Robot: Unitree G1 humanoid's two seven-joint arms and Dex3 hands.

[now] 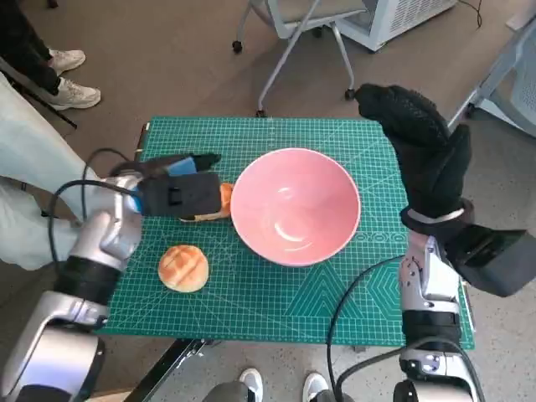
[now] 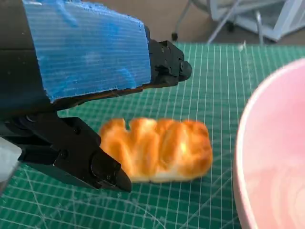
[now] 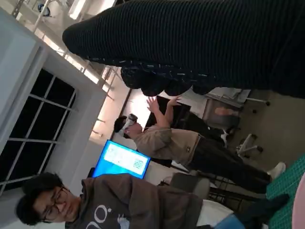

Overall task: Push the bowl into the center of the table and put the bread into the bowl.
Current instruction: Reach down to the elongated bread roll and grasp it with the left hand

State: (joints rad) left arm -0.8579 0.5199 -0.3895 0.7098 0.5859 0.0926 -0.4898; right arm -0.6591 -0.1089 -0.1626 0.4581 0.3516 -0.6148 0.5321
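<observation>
Left of bowl (image 1: pixel 295 206), mid-table | left hand (image 1: pixel 177 191) fingers apart around long bread (image 2: pixel 157 149), ungripped | right hand (image 1: pixel 423 146) raised, holding nothing | next: close, lift into bowl.

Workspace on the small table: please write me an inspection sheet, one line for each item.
Surface: green cutting mat covers the table.
Job's things: pink bowl near the centre, holding nothing; long bread beside it on the mat; round bun nearer the robot.
Clutter: nothing seen.
Hands: left hand over the long bread, fingers apart either side of it, no grip shown; right hand raised beside the bowl, holding nothing.
Cables: black cables along both forearms.
Surroundings: chair legs, a person's shoes, people behind.
</observation>
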